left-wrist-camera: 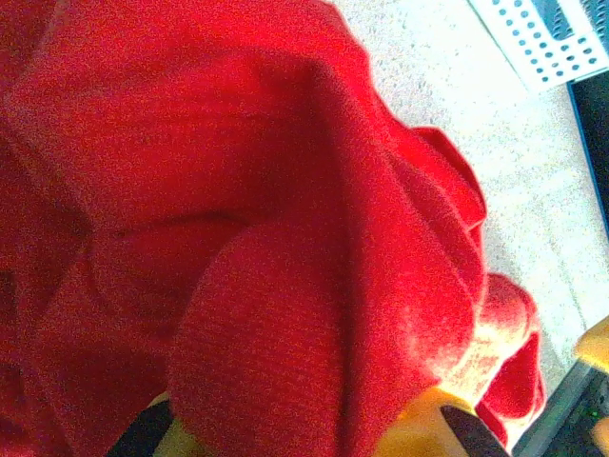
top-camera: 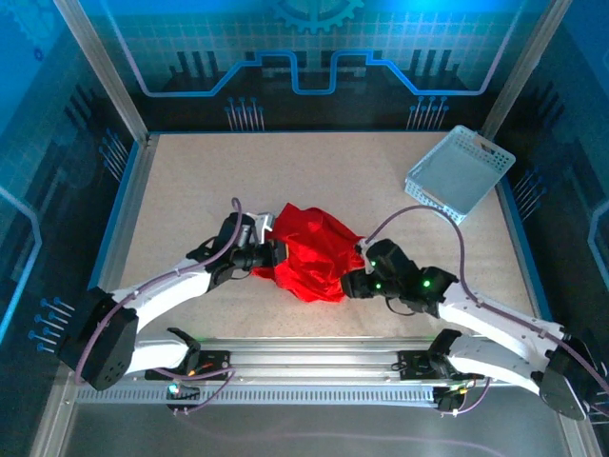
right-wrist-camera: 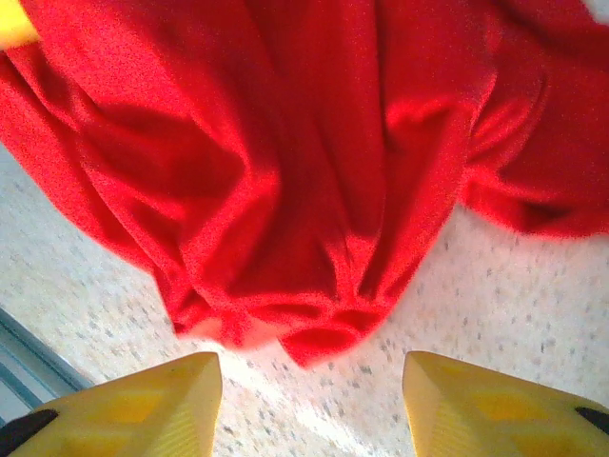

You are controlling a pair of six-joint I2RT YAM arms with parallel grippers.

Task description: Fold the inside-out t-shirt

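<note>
Left end effector [top-camera: 270, 255]: pressed together on the left edge of the inside-out t-shirt [top-camera: 309, 252]. In the left wrist view we see red cloth bulging up btw. its yellow fingers [left-wrist-camera: 423, 433]. Right end effector [right-wrist-camera: 309, 407]: spread, w/ only bare surface btw. its two yellow fingers [right-wrist-camera: 143, 405]. The bunched edge of the shirt lies just ahead of them. In the top view this end effector sits at the shirt's near-right side.

The t-shirt is a crumpled red heap approx. in the mid of the surface [top-camera: 219, 181], a bit toward the arms and between both of them. It has many folds; sleeves and collar we cannot make out.

The surface is a beige speckled board w/ a blue rim. At its far right corner stands a light blue mesh basket [top-camera: 461, 171], turned at an angle, well apart from the shirt. Along the near edge runs a metal rail [top-camera: 304, 357] where both arm bases are fixed.

Room: an enclosure w/ metal corner posts and blue-lit walls. The back wall [top-camera: 314, 57] carries a circuit-like line pattern and part of a gear symbol [top-camera: 319, 11] at top.
</note>
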